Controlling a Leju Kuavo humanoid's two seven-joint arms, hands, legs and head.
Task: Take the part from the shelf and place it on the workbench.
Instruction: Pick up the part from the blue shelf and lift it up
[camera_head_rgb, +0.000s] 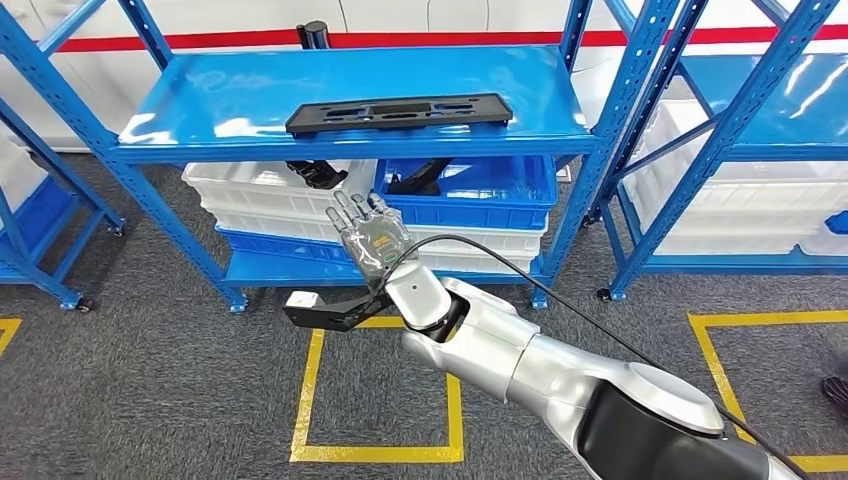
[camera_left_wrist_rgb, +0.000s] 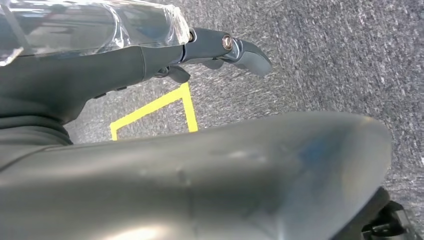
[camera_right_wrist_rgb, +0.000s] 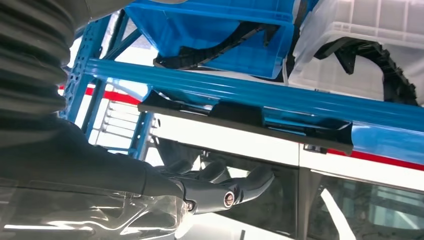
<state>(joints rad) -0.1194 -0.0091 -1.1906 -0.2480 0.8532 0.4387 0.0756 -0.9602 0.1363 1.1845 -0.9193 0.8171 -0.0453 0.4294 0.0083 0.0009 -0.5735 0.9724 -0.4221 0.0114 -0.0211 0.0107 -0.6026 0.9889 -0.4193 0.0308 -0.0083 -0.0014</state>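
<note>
A flat black part (camera_head_rgb: 400, 112) with several cut-outs lies along the front edge of the blue shelf board (camera_head_rgb: 250, 95). My right hand (camera_head_rgb: 370, 235) is raised in front of the rack, below that board's edge, with fingers stretched apart and nothing in them. In the right wrist view the part (camera_right_wrist_rgb: 250, 117) juts over the shelf's blue front rail, and my right hand (camera_right_wrist_rgb: 210, 187) sits apart from it with loosely bent fingers. My left hand (camera_left_wrist_rgb: 100, 70) hangs over the grey carpet, fingers extended, holding nothing.
On the lower level stand white bins (camera_head_rgb: 270, 195) and a blue bin (camera_head_rgb: 480, 190) with black parts inside. Blue uprights (camera_head_rgb: 585, 150) flank the bay. Another rack with white bins (camera_head_rgb: 740, 200) stands to the right. Yellow tape (camera_head_rgb: 310, 400) marks a square on the floor.
</note>
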